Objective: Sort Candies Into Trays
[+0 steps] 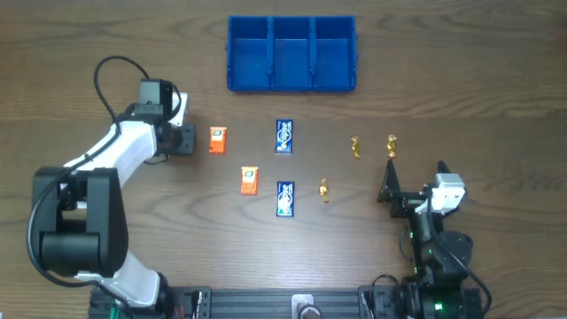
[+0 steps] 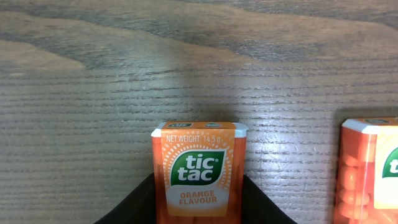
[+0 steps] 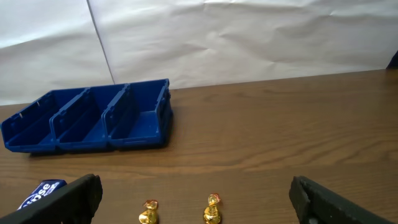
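The left arm reaches low over the wooden surface (image 1: 496, 97) toward its left side. The left gripper (image 1: 188, 140) pinches a small orange plastic candy box (image 2: 199, 168) that lies flat there. The right arm sits folded near the surface's front right corner, the right gripper (image 3: 199, 202) spread wide. A blue three-compartment plastic tray (image 1: 292, 84) stands at the far edge.

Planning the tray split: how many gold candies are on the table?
3. Two gold candies sit side by side right of the upper blue pack; the third lies right of the lower blue pack. None looks hidden.
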You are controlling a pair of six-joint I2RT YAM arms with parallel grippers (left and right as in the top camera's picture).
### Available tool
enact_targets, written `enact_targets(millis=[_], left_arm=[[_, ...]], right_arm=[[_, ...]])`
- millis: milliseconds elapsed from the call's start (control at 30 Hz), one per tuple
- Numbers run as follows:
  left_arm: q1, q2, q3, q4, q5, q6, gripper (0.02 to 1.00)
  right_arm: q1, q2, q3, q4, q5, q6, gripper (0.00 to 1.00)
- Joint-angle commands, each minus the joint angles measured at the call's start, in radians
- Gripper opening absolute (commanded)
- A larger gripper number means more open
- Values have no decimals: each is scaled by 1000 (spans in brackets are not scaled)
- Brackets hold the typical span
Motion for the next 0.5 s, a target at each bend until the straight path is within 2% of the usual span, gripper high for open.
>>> enact_targets(millis=[33, 167, 333, 500], left_arm=[[-2, -7, 37, -9, -21, -51, 336], [-34, -92, 129, -82, -41, -111, 340], [-149, -176, 319, -172, -170, -204, 343], [-277, -117, 562, -225, -285, -239, 338]], right_arm=[[4, -7, -3, -3, 5, 6, 998], [4, -7, -3, -3, 5, 6, 998], [4, -7, -3, -3, 5, 6, 998], [4, -7, -3, -3, 5, 6, 998]])
